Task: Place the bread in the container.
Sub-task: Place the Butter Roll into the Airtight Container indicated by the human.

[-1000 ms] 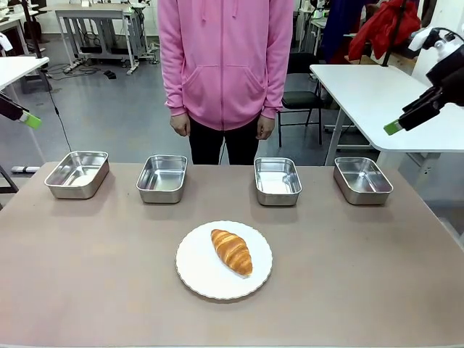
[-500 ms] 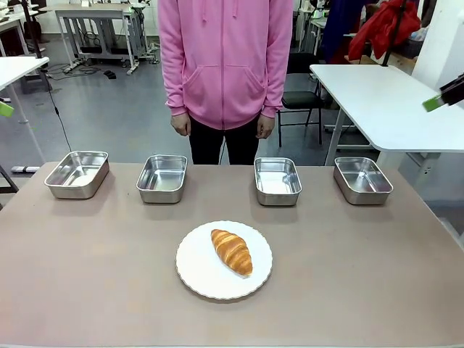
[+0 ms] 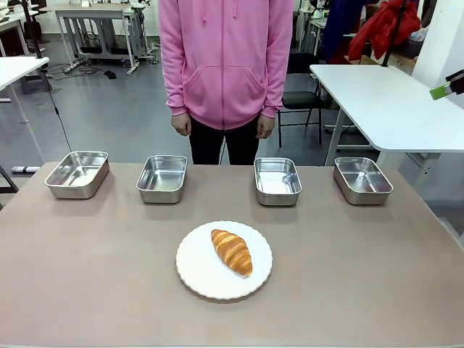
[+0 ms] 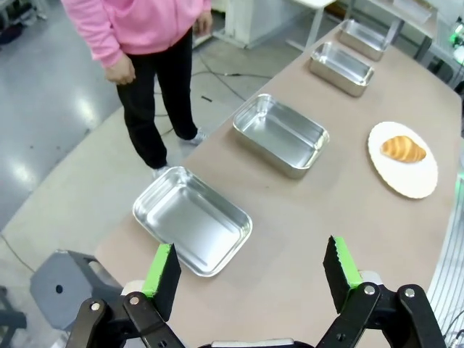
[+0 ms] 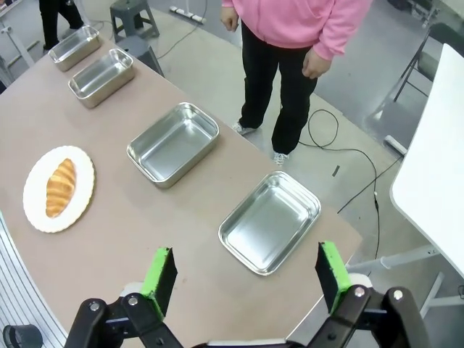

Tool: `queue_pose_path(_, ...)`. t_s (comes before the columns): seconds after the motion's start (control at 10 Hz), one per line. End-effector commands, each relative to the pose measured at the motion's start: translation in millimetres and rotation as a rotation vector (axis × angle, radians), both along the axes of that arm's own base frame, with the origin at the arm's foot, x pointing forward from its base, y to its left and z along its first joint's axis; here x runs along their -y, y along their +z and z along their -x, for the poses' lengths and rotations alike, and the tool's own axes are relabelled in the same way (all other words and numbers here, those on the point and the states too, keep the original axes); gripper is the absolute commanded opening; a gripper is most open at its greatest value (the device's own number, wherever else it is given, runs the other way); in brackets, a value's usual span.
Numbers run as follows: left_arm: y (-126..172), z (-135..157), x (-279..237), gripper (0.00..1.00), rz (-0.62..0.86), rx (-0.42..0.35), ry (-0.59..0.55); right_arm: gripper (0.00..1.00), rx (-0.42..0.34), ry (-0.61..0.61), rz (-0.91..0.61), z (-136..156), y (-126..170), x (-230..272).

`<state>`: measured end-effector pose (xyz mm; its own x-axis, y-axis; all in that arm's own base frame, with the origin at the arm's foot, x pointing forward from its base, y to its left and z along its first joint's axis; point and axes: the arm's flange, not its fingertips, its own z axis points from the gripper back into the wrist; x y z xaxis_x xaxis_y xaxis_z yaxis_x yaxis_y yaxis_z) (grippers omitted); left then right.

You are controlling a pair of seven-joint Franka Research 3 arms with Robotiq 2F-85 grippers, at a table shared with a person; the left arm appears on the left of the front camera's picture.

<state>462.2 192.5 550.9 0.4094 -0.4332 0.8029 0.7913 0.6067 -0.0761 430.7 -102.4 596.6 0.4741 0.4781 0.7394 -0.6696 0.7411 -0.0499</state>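
The four pans [image 3: 162, 177] along the worktop's [image 3: 87, 283] far edge are bright polished metal, mirror-shiny inside, while the worktop is a smooth, matt grey-brown sheet. The plate [image 3: 199, 279] is smooth white with a faint sheen, and the croissant [image 3: 232, 251] on it has a ridged, slightly glossy golden crust. The person's hoodie [image 3: 225, 65] is soft matt pink cloth; the left gripper [image 4: 250, 250] has matt black fingers [image 4: 171, 279] faced with smooth green pads [image 4: 344, 264].

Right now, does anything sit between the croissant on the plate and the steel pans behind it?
Nothing visible does. The bread lies on the white plate, and only bare table separates it from the left-middle container and the right-middle container, both empty.
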Motion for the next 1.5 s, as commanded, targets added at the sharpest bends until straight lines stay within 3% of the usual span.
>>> queue_pose_path(0.0,1.1,-3.5,-6.5,1.00,0.039,0.037,-0.035,1.00,0.034,0.031,-0.016,-3.0,-2.1,2.3)
queue_pose_path(0.5,-5.7,-2.3,-8.4,1.00,0.103,0.040,-0.028,1.00,0.046,0.050,-0.021,-3.5,-4.4,1.9)
queue_pose_path(0.7,-4.7,-2.8,-5.7,1.00,0.072,-0.006,-0.029,1.00,0.022,0.026,-0.011,-1.3,-2.7,0.0)
queue_pose_path(1.4,-7.3,-1.7,-7.6,1.00,0.085,0.015,-0.014,1.00,0.022,0.026,-0.011,-1.3,-2.7,0.0)
